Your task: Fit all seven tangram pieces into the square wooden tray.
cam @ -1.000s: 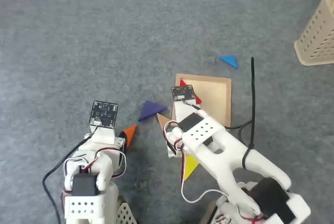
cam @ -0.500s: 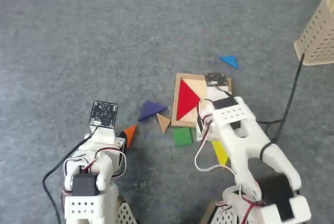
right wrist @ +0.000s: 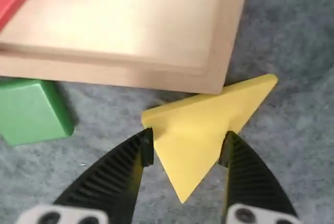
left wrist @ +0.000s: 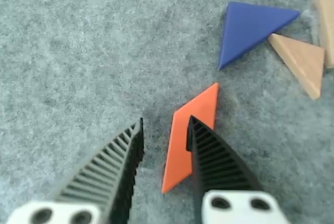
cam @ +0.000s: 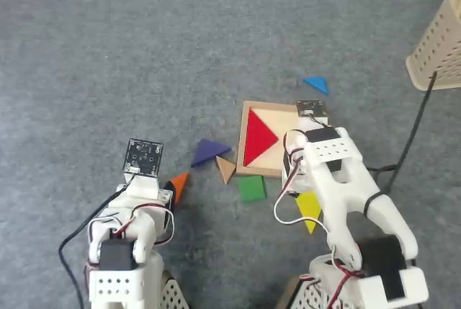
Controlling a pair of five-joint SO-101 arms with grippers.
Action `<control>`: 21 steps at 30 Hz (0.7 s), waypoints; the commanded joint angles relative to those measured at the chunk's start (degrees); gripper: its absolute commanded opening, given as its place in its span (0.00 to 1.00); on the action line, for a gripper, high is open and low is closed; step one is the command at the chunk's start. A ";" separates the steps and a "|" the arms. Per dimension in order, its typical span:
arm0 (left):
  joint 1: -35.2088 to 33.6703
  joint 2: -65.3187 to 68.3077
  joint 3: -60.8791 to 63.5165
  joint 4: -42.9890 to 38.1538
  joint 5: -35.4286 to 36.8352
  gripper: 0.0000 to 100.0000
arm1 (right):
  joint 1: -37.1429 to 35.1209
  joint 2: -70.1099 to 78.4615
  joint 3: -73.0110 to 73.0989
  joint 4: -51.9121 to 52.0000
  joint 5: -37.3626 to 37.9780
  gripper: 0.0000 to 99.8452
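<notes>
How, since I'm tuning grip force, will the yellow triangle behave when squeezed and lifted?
Probably rigid and light: the yellow triangle looks like a thin, flat slab. It may squirt sideways, since the right gripper presses slanted edges. Unlikely to roll.

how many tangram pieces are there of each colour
red triangle: 1
light blue triangle: 1
dark blue triangle: 1
tan triangle: 1
orange parallelogram: 1
green square: 1
yellow triangle: 1
total: 7
</notes>
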 commanded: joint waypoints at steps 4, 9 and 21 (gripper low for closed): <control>0.00 -0.88 -0.31 0.35 0.26 0.13 | 1.01 -8.84 1.67 -2.68 -1.14 0.21; 0.00 -0.88 -0.31 0.35 0.26 0.13 | 0.48 -11.30 3.78 -4.26 -5.01 0.21; 0.00 -0.88 -0.31 0.35 0.26 0.13 | -3.82 -6.20 3.60 -4.79 -26.64 0.21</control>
